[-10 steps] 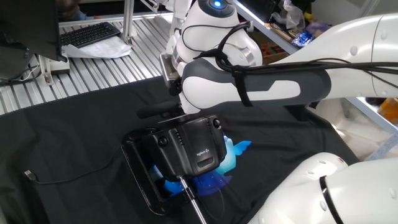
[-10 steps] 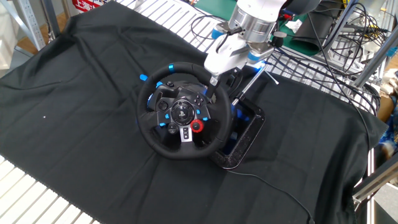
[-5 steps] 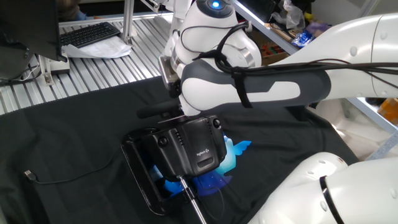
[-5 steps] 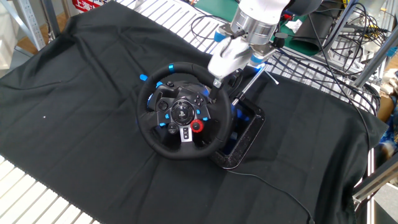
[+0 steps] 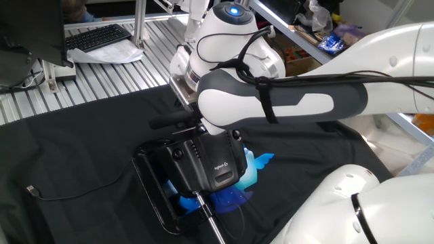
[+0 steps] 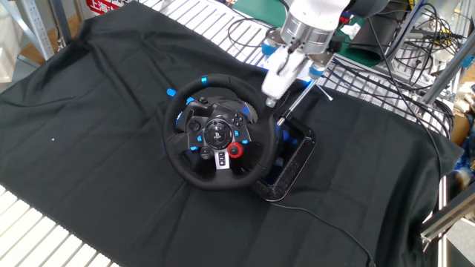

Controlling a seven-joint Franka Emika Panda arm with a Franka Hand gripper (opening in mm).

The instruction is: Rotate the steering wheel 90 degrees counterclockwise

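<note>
The steering wheel (image 6: 185, 159) faces the other fixed view, with its blue band (image 6: 220, 78) at the top of the rim and the red dial at the lower right of the hub. In one fixed view it shows edge-on as a thin dark bar (image 5: 173, 122) behind the boxy housing (image 5: 210, 163). My gripper (image 6: 272, 93) points down at the rim's upper right part, overlapping it in that view. Its dark fingers overlap from this side, so their gap is hidden. The arm hides them in one fixed view.
A flat black frame (image 6: 297, 156) lies to the right of the wheel on the black cloth, with a metal rod (image 6: 306, 95) above it. Blue plastic pieces (image 5: 256, 166) sit under the housing. A cable (image 5: 34, 192) lies at the left. A keyboard (image 5: 98, 37) rests at the back.
My gripper has moved slightly to the right, still at the rim's upper right part. The wheel has not turned.
</note>
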